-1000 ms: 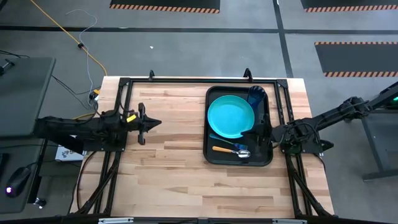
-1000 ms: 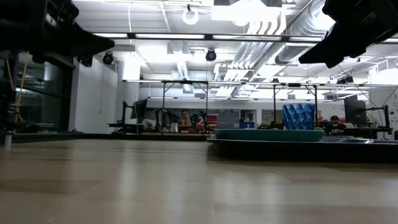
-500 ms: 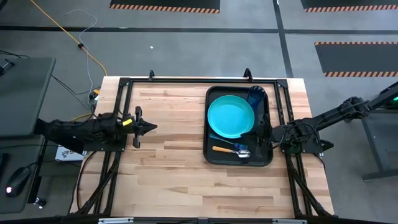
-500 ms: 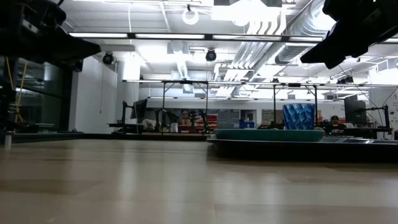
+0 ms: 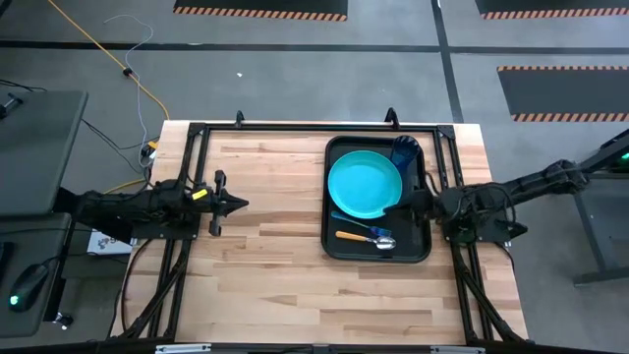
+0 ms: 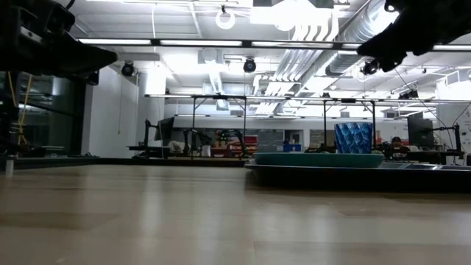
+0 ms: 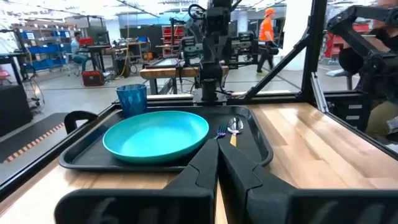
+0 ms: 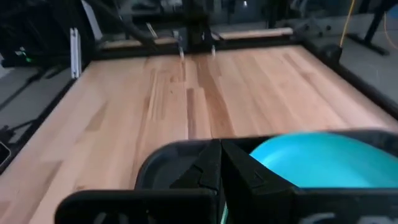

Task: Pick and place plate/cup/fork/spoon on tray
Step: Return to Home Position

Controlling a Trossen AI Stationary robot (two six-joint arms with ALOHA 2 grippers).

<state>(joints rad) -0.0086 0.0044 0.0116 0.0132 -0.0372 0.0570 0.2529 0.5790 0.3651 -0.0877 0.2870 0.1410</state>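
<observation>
The black tray [image 5: 330, 248] lies on the table's right half. On it rest the turquoise plate [image 5: 364, 184], the dark-blue cup [image 5: 405, 151] upright at its far right corner, the orange-handled spoon [image 5: 362, 237] and the bluish fork [image 5: 346, 217] near its front. The left wrist view shows the plate [image 7: 155, 134], cup [image 7: 132, 99], spoon [image 7: 235, 126] and fork [image 7: 221, 131]. My left gripper [image 5: 242, 204] is shut and empty over the table's left half. My right gripper [image 5: 395, 208] is shut and empty above the tray's right part, beside the plate [image 8: 323, 158].
A black frame rail [image 5: 314, 128] runs along the table's far edge and down both sides. Bare wood [image 5: 275, 285] lies between my left gripper and the tray and along the near edge. The low view shows the tray and plate [image 6: 316, 159] at the right.
My left gripper has drawn back a little toward the table's left edge, still shut. My right gripper has turned about its wrist over the tray and risen slightly. The things on the tray have stayed put.
</observation>
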